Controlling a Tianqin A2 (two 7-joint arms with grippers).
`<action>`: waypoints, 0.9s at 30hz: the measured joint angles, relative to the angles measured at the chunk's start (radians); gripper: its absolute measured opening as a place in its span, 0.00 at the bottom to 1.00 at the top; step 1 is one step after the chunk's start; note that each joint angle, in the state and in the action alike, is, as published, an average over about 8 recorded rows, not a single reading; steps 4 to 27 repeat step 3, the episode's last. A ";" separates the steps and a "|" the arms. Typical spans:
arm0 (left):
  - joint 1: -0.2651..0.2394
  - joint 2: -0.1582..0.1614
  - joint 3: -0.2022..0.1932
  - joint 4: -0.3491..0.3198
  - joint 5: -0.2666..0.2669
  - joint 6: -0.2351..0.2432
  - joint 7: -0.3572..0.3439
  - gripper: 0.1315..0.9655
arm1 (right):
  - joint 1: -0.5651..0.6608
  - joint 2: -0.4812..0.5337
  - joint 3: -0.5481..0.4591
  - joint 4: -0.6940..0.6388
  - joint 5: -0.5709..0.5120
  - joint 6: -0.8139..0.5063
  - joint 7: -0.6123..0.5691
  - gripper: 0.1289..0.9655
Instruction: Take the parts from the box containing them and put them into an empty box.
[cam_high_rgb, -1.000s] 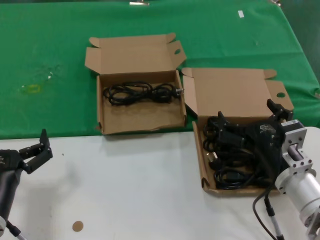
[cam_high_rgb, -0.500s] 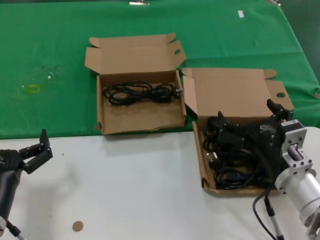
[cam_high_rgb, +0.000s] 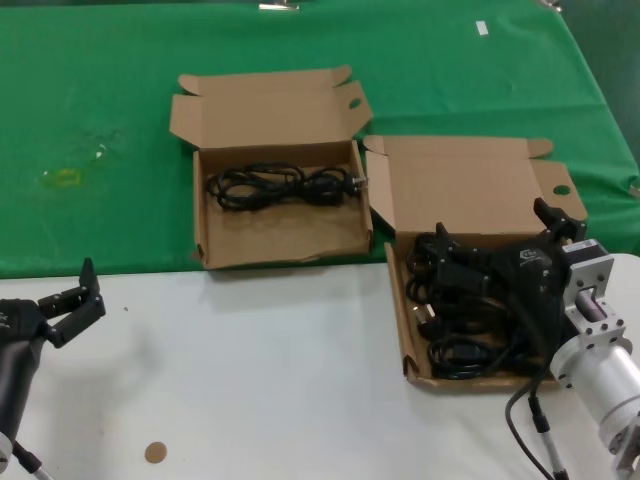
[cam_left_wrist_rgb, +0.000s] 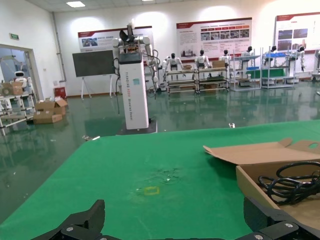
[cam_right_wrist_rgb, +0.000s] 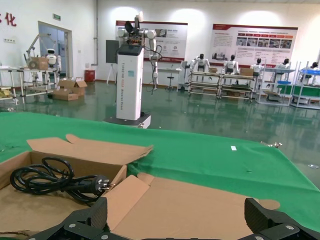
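Right gripper (cam_high_rgb: 520, 262) hangs over the source box (cam_high_rgb: 405, 330), fingers spread wide, nothing held; beneath it the black cables (cam_high_rgb: 465, 315) are heaped inside. Nothing has shifted in the last second, so I judge no grasp has begun. Beyond the source box's far-left corner, touching it, the receiving box (cam_high_rgb: 200, 240) holds one cable (cam_high_rgb: 280, 187). Left gripper (cam_high_rgb: 70, 305) idles well left, spread too. Room between looks open.

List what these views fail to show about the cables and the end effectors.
- Head view: right end effector covers the cable pile; count and grip unclear.
- Right wrist view: that pile lies below the frame edge.
- Left wrist view: other box's cable cut by the edge; left end effector idle.
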 joint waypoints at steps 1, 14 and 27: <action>0.000 0.000 0.000 0.000 0.000 0.000 0.000 1.00 | 0.000 0.000 0.000 0.000 0.000 0.000 0.000 1.00; 0.000 0.000 0.000 0.000 0.000 0.000 0.000 1.00 | 0.000 0.000 0.000 0.000 0.000 0.000 0.000 1.00; 0.000 0.000 0.000 0.000 0.000 0.000 0.000 1.00 | 0.000 0.000 0.000 0.000 0.000 0.000 0.000 1.00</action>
